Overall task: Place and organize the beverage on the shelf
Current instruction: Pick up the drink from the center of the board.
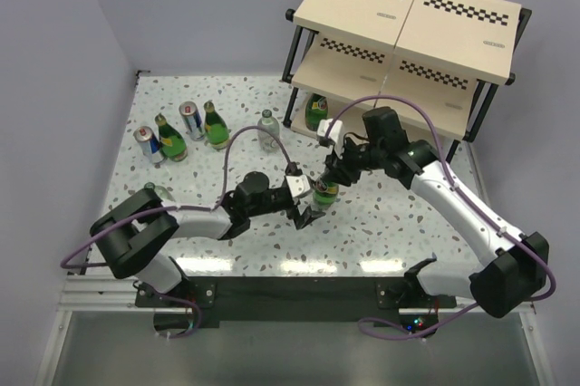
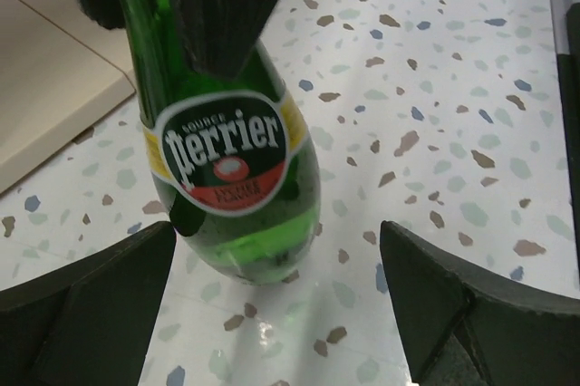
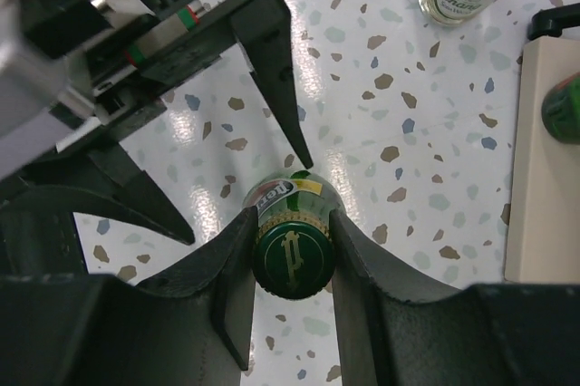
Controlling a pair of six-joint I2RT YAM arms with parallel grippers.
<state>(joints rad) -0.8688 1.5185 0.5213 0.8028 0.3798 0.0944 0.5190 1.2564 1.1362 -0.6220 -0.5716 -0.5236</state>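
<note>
My right gripper (image 3: 293, 257) is shut on the capped neck of a green Perrier bottle (image 3: 292, 197), gripping from above. That bottle (image 1: 324, 192) is held up over mid-table with its base (image 2: 240, 259) clear of the tabletop. Just near of it my left gripper (image 2: 276, 309) is open, with its fingers (image 2: 86, 304) on either side and short of the glass; it is also seen open in the top view (image 1: 305, 214). The shelf (image 1: 403, 19) stands at the back right. One green bottle (image 1: 315, 112) sits on its lowest board (image 3: 542, 168).
At the back left stand two cans (image 1: 148, 143), two green bottles (image 1: 215, 125) and a clear bottle (image 1: 268, 130). Another clear bottle (image 1: 154, 190) shows by my left arm. The shelf's black frame (image 1: 292, 60) is close behind the held bottle.
</note>
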